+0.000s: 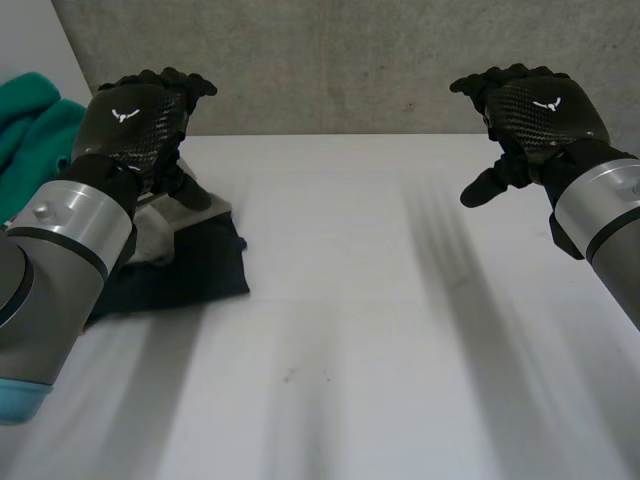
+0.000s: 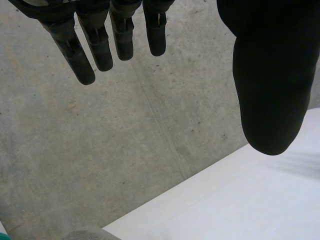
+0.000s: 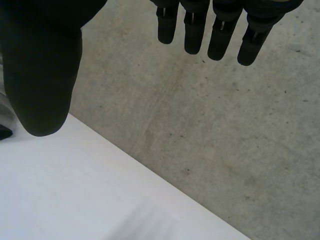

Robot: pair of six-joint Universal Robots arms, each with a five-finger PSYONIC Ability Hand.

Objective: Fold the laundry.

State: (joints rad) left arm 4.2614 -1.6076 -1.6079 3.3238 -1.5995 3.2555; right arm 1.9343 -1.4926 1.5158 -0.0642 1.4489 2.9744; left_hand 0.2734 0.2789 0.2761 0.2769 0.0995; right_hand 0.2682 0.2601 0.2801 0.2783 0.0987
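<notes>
A folded dark navy garment [image 1: 190, 265] with a light grey piece [image 1: 165, 235] on top lies on the white table [image 1: 380, 330] at the left. My left hand [image 1: 135, 118] hovers above it, raised off the table, fingers [image 2: 87, 55] straight and thumb [image 2: 272, 95] apart, holding nothing. My right hand [image 1: 535, 110] hangs in the air over the table's far right, fingers [image 3: 200, 30] straight and thumb [image 3: 42, 85] spread, also empty. Both palms face down.
A teal cloth pile [image 1: 30, 135] sits at the far left beyond the folded garment. A grey concrete wall [image 1: 350, 60] rises behind the table's far edge.
</notes>
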